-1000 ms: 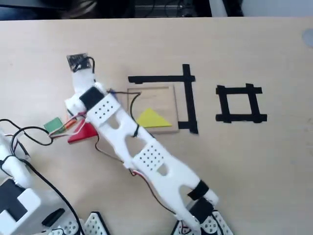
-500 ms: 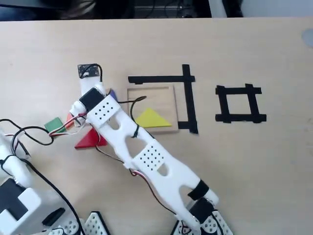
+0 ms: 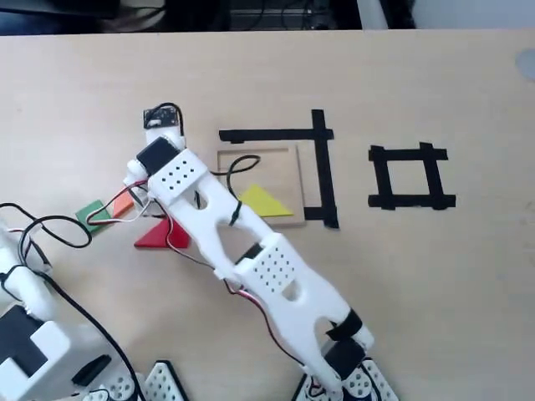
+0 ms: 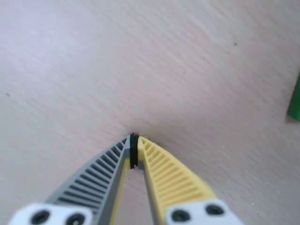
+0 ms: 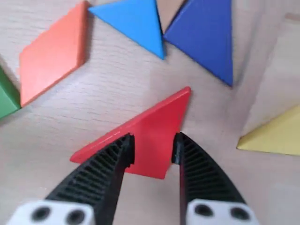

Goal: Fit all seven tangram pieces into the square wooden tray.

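Wooden tray (image 3: pixel 277 165) on pale table (image 3: pixel 418 83) — right fingers (image 5: pixel 101 173) apart over red triangle (image 5: pixel 151 125), left fingers (image 4: pixel 164 169) together

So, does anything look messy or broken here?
Nothing's broken. Only the yellow triangle is in the tray; the red triangle, orange piece and green piece lie loose on the table outside it.

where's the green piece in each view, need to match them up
High view: green piece left of the wooden tray, outermost of the loose pieces.
Right wrist view: its corner at the frame edge, beside the orange piece.
Left wrist view: green sliver at the frame edge, probably it.
Shared landmark in the high and right wrist views: the orange piece next to it.
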`<state>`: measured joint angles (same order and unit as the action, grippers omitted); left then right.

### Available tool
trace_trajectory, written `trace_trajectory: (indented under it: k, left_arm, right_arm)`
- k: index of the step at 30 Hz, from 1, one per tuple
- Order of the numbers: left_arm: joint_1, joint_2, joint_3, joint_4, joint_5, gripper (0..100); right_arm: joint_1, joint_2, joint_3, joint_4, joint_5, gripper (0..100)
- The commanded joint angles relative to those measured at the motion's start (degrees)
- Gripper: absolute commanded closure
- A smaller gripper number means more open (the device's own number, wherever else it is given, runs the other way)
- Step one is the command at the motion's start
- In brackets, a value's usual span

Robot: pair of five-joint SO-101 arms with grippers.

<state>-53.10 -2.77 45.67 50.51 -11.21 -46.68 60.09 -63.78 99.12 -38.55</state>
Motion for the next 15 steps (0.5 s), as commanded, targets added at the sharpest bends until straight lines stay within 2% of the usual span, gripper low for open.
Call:
trace_trajectory:
  k: [1, 6, 11, 15]
  left_arm:
    - [-0.3, 0.0, 0.7, -1.0, 0.4, 97]
    - [-0.3, 0.0, 0.5, 0.2, 0.4, 97]
    - [-0.3, 0.0, 0.3, 0.5, 0.4, 97]
    - [-0.2, 0.0, 0.3, 0.4, 0.4, 97]
  right_arm:
    - [0.2, -8.3, 2.6, 2.0, -1.5, 84.1]
    - [-0.4, -7.0, 5.8, -4.2, -1.7, 82.8]
    - [1.5, -2.9, 5.8, -7.5, -1.5, 69.9]
    - [1.6, -1.5, 5.8, -7.8, -1.8, 66.5]
